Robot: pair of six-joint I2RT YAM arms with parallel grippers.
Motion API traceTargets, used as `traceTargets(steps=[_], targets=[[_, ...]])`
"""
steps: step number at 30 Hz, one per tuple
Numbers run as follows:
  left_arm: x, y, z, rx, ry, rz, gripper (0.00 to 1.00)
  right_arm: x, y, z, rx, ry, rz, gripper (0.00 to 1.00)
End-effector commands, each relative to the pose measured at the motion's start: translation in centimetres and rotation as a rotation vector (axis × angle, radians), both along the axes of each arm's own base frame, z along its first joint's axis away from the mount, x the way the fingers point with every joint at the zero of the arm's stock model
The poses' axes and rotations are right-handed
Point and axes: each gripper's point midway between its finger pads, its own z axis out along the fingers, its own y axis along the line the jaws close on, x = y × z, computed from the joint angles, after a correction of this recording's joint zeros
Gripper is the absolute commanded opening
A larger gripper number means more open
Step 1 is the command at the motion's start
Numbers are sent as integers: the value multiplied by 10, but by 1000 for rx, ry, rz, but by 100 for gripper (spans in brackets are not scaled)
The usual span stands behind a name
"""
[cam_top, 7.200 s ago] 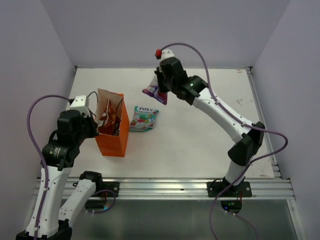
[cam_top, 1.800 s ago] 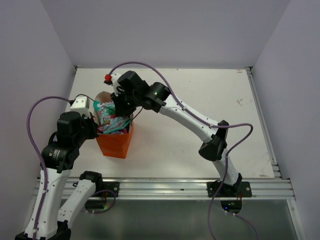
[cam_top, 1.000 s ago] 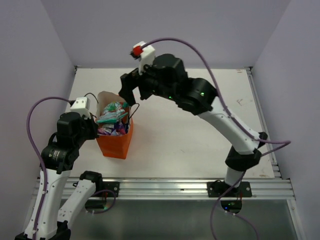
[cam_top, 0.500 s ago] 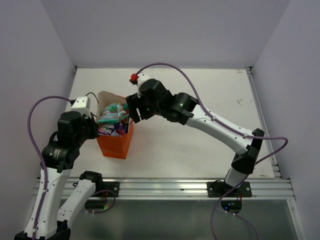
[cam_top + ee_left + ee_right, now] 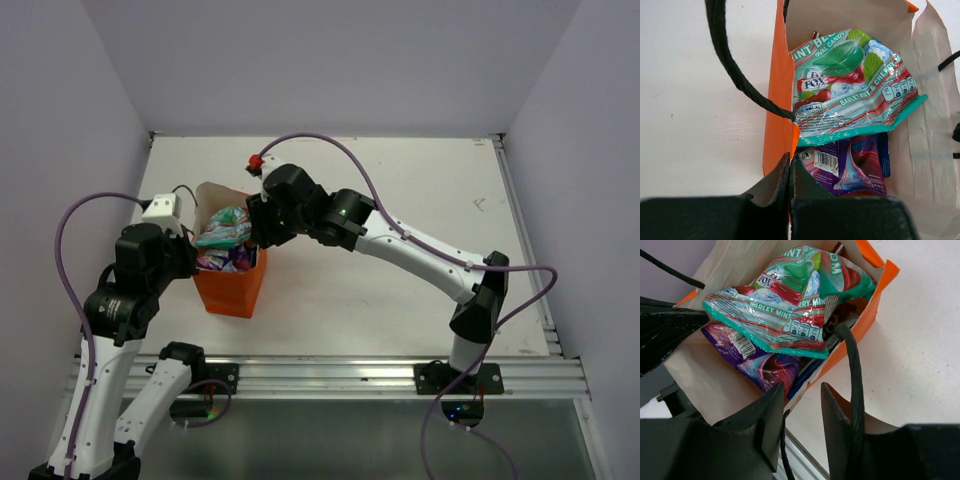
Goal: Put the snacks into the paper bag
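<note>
The orange paper bag (image 5: 228,285) stands upright at the left. The green-white-pink sweets packet (image 5: 226,226) lies on top inside it, over the purple packet (image 5: 840,165) and the dark blue bag (image 5: 883,152). The Doritos bag is hidden beneath them. My left gripper (image 5: 192,262) is shut on the bag's left wall (image 5: 777,115), its fingertips (image 5: 785,167) pinching the rim. My right gripper (image 5: 802,390) is open and empty, its jaws astride the bag's right wall (image 5: 867,320), and sits by the right rim in the top view (image 5: 262,238). The sweets packet (image 5: 790,300) and purple packet (image 5: 760,365) lie just ahead of it.
A black cord handle (image 5: 855,370) hangs against my right finger. The other cord handle (image 5: 735,75) loops outside the left wall. The white table (image 5: 400,270) stretches right of the bag, with its metal rail (image 5: 330,375) along the near edge.
The purple packet and the sweets packet went from my right gripper and the table into the bag. In the last second my right gripper dropped from above the bag to its right rim.
</note>
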Motion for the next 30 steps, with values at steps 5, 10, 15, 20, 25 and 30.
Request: traceTargets(steps=[5, 10, 15, 20, 25, 30], targets=[[7, -12, 8, -23, -57, -61, 0, -7, 19, -16, -3, 57, 51, 36], [5, -15, 12, -33, -77, -83, 0, -7, 14, -21, -37, 50, 46, 9], [4, -34, 30, -84, -127, -174, 0, 3, -8, 7, -67, -42, -12, 0], [4, -68, 60, -240, -195, -304, 0, 7, -28, 20, -111, -80, -53, 0], [7, -85, 66, -303, -208, -369, 0, 7, -47, 30, -133, -103, -100, 0], [13, -87, 68, -327, -207, -355, 0, 5, -66, 36, -160, -117, -131, 0]])
